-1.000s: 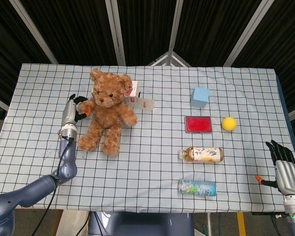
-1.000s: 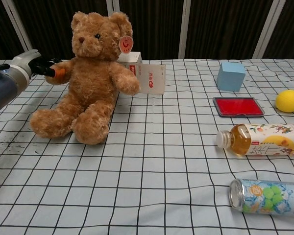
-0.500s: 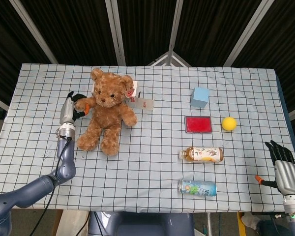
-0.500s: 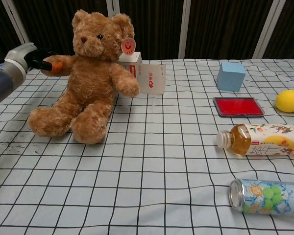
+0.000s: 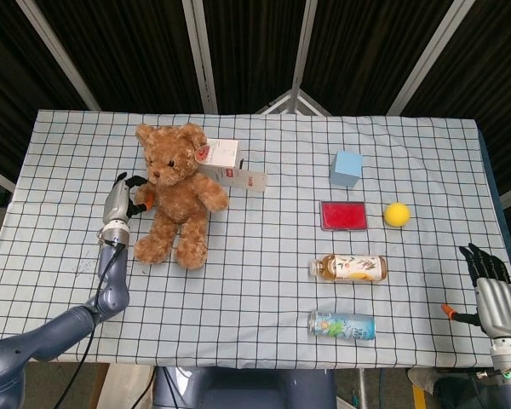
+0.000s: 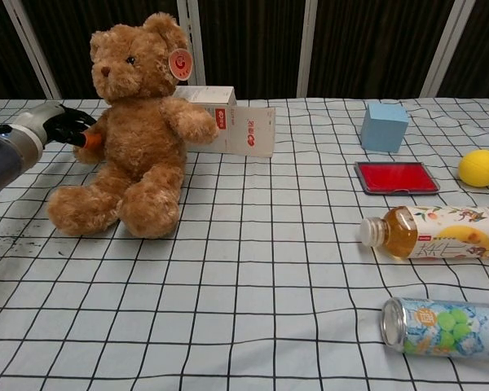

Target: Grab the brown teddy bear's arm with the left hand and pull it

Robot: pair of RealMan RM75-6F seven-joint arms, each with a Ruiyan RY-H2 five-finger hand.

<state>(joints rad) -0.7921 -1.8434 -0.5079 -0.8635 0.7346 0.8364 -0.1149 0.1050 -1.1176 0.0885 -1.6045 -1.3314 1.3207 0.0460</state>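
Observation:
A brown teddy bear [image 5: 175, 196] [image 6: 137, 134] sits upright on the checked cloth at the left, with a round tag on its ear. My left hand [image 5: 125, 200] [image 6: 59, 130] grips the bear's arm on that side, its dark fingers and orange thumb tip closed round the paw. In the chest view the paw is partly hidden by the fingers. My right hand [image 5: 494, 294] hangs at the table's near right corner, apart from everything, its fingers straight and holding nothing.
A white and red carton [image 5: 228, 162] [image 6: 240, 126] lies just behind the bear. To the right are a blue cube [image 5: 347, 168], a red case [image 5: 343, 215], a yellow ball [image 5: 397, 214], a tea bottle [image 5: 349, 267] and a can [image 5: 341, 324].
My left hand has drawn the bear's arm leftward and down. The bear's head and body have shifted left, uncovering more of the carton. The right hand has not moved.

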